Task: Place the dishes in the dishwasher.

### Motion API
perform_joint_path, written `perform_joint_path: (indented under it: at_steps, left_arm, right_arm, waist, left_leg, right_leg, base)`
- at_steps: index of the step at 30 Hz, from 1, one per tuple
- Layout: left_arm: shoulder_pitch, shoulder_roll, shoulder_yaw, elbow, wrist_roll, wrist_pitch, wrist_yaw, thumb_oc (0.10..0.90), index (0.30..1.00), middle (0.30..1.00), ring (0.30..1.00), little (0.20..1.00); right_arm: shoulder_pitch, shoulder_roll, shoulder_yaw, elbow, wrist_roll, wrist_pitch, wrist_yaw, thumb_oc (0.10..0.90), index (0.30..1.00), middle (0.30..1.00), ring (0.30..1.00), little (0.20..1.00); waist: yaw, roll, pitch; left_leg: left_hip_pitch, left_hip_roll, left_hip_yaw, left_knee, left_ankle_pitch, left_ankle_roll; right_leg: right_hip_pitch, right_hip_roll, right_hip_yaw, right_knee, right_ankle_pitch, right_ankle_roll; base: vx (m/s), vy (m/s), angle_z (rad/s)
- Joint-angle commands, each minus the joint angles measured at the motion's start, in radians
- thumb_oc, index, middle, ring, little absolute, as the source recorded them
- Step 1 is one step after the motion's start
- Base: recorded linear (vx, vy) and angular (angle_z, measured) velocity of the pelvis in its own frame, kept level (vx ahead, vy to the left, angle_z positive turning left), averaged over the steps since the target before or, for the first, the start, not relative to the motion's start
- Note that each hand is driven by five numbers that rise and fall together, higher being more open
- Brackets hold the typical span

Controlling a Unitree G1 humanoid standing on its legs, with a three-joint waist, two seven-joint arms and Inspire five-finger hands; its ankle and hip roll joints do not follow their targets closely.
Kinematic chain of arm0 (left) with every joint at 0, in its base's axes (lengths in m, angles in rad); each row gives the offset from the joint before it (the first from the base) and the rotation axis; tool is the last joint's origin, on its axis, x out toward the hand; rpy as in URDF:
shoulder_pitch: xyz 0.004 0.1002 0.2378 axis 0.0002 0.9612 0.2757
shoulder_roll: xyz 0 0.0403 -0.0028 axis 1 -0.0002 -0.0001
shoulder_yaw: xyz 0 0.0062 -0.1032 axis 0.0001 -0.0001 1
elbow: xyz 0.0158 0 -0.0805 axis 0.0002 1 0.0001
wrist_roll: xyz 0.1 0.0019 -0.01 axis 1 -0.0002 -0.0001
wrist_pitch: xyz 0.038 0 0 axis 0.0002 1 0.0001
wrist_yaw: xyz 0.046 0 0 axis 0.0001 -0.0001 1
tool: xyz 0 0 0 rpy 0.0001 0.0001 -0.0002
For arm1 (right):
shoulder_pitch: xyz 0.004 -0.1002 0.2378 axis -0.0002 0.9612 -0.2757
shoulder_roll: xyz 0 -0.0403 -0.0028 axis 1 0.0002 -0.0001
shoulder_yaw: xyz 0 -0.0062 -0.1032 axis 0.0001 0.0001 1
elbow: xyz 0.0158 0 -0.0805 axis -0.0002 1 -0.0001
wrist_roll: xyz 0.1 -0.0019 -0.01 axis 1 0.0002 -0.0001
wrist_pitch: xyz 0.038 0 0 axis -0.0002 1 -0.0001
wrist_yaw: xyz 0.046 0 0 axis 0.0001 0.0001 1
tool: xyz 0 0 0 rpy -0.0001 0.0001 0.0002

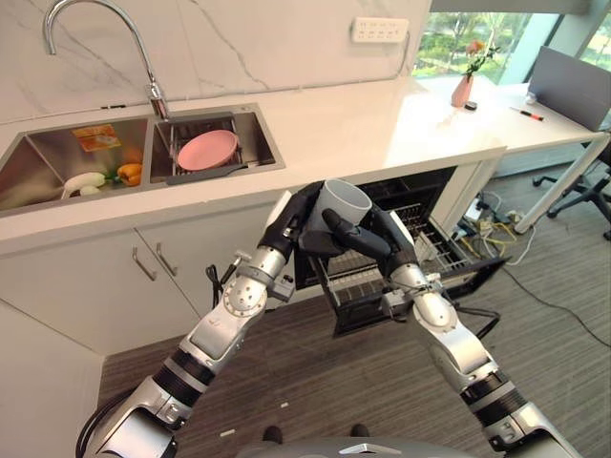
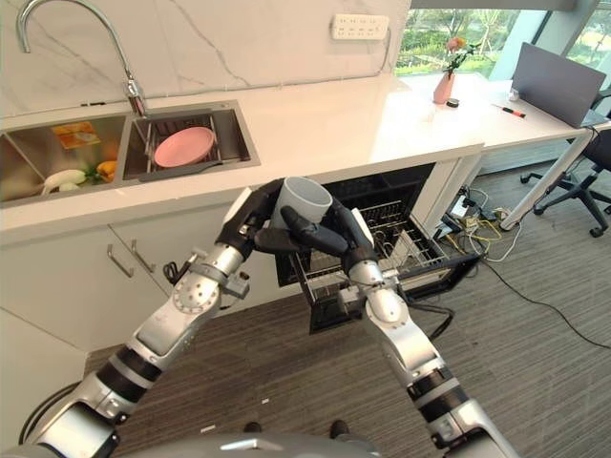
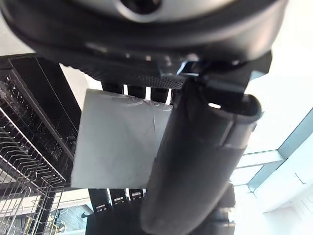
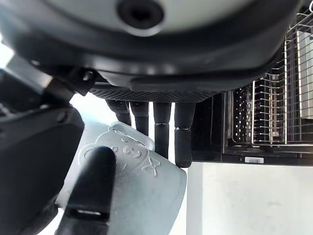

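While both hands meet in front of the counter edge, the grey cup (image 1: pixel 339 205) sits between them, upright-ish and tilted, open mouth up and toward the camera. It's in the air above the pulled-out dishwasher rack (image 1: pixel 420 250), not touching it.

Left hand (image 1: pixel 291 221): fingers curled round the cup's left side and back; its wrist view shows the thumb (image 3: pixel 195 161) lying across the cup wall (image 3: pixel 117 142) with the fingers on the far side. Opening to let go of the cup.

Right hand (image 2: pixel 334 239): comes in from the right, fingers reaching across the cup's front and lower side. Its wrist view shows the thumb (image 4: pixel 93 181) pressed on the cup's embossed wall and the fingers hooked over the far edge. Still closing on the cup. So the cup is being passed from the left hand to the right, left hand on the left side, right hand on the front and right.

Dishwasher (image 1: pixel 401 191) under the counter is open, wire rack slid out to the right of and below the hands.

Sink (image 1: pixel 38 153) at upper left of the counter: pink plate (image 1: pixel 207 150) lying in the right basin under the faucet (image 1: pixel 95 38); some small items, orange and white, in the left basin, can't tell what they are.
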Motion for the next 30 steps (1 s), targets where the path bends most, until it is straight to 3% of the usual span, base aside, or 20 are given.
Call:
perform_joint_path:
  at_steps: [1,8,16,20,24,27,30]
  left_arm:
    - [-0.054,-0.061,-0.056,-0.202,-0.017,-0.144,-0.049,0.800,0.900,0.900,0.900,0.900]
    - [-0.018,-0.044,-0.008,-0.201,-0.003,-0.134,-0.019,0.800,0.900,0.900,0.900,0.900]
    - [0.046,-0.011,0.089,-0.192,0.014,-0.137,0.002,0.800,0.900,0.900,0.900,0.900]
    - [0.120,0.009,0.146,-0.160,0.024,-0.133,0.013,0.800,0.900,0.900,0.900,0.900]
    - [0.207,0.065,0.189,-0.148,0.033,-0.140,0.004,0.800,0.900,0.900,0.900,0.900]
    - [0.272,0.094,0.203,-0.089,0.115,-0.149,0.005,0.800,0.900,0.900,0.900,0.900]
    - [0.337,0.068,0.222,0.027,0.103,-0.139,0.025,0.800,0.900,0.900,0.900,0.900]
  right_arm:
    - [-0.098,0.081,-0.090,-0.036,0.165,-0.150,-0.033,0.400,0.300,0.300,0.300,0.300]
    - [-0.062,0.129,-0.143,-0.016,0.297,-0.190,-0.074,0.400,0.300,0.300,0.300,0.300]
    - [-0.056,0.096,-0.241,0.009,0.258,-0.196,-0.114,0.400,0.300,0.300,0.300,0.300]
    - [-0.073,0.013,-0.281,0.071,0.099,-0.140,-0.149,0.400,0.300,0.300,0.300,0.300]
    - [-0.219,-0.173,-0.256,0.256,-0.132,-0.053,-0.168,0.400,0.300,0.300,0.300,0.300]
    - [-0.306,-0.222,-0.227,0.387,-0.217,-0.023,-0.181,0.400,0.300,0.300,0.300,0.300]
    - [-0.390,-0.261,-0.175,0.490,-0.275,0.007,-0.171,0.400,0.300,0.300,0.300,0.300]
  waist:
    - [0.041,-0.016,-0.017]
    - [0.045,-0.011,-0.019]
    - [0.058,-0.011,-0.019]
    - [0.074,-0.015,-0.002]
    - [0.118,-0.022,0.069]
    - [0.136,-0.021,0.089]
    - [0.154,-0.019,0.111]
  left_leg:
    - [0.044,0.028,0.098,0.010,-0.057,-0.040]
    - [0.046,0.021,0.098,0.010,-0.059,-0.037]
    - [0.045,0.019,0.092,0.010,-0.061,-0.038]
    - [0.027,0.017,0.083,0.010,-0.055,-0.038]
    - [-0.039,0.015,0.066,0.017,-0.039,-0.037]
    - [-0.064,0.014,0.059,0.018,-0.029,-0.037]
    - [-0.105,0.015,0.052,0.016,-0.012,-0.042]
  right_leg:
    - [0.033,-0.061,-0.016,0.039,-0.091,0.080]
    - [0.035,-0.066,-0.019,0.039,-0.091,0.081]
    - [0.040,-0.072,-0.029,0.037,-0.093,0.082]
    - [0.024,-0.073,-0.035,0.043,-0.092,0.084]
    - [-0.038,-0.075,-0.044,0.068,-0.090,0.084]
    - [-0.054,-0.073,-0.048,0.066,-0.083,0.084]
    - [-0.082,-0.072,-0.054,0.056,-0.072,0.086]
  base:
    - [0.00,0.003,0.03]
    - [0.00,0.000,0.00]
    - [0.00,0.000,0.00]
    - [-0.04,-0.005,0.04]
    - [-0.13,-0.032,0.13]
    - [-0.03,0.002,0.11]
    - [-0.02,0.006,0.09]
